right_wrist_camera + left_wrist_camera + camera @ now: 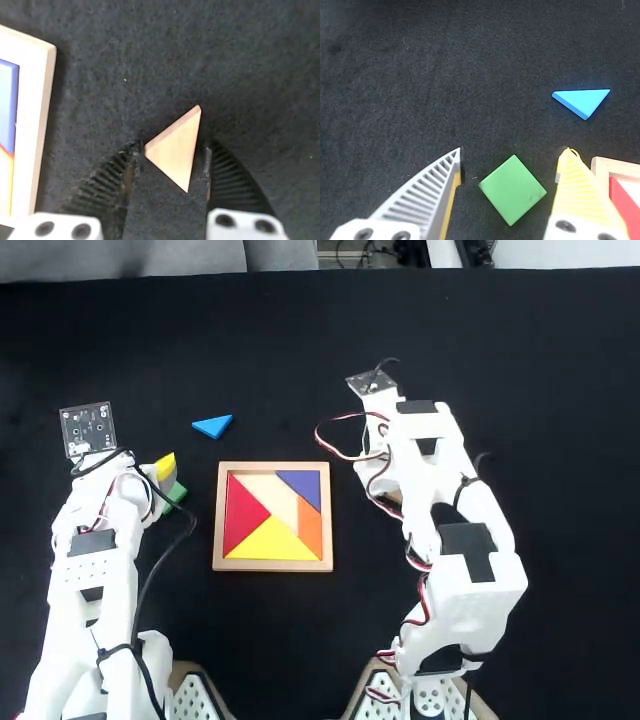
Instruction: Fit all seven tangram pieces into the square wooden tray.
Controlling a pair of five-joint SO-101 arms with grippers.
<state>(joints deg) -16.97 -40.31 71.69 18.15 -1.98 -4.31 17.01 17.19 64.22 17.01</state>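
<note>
Is about to pinch light, stiff, probably slick wooden triangle (175, 150) across its edges with right gripper (172, 147); straddles green square (512, 190) with left gripper (512, 150) spread wide.

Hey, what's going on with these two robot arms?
Two arms are fitting tangram pieces into a wooden tray, already partly filled. The left gripper hangs open over a green square beside the tray; the right gripper sits around a pale triangle on the other side. A light blue triangle lies loose on the cloth.
</note>
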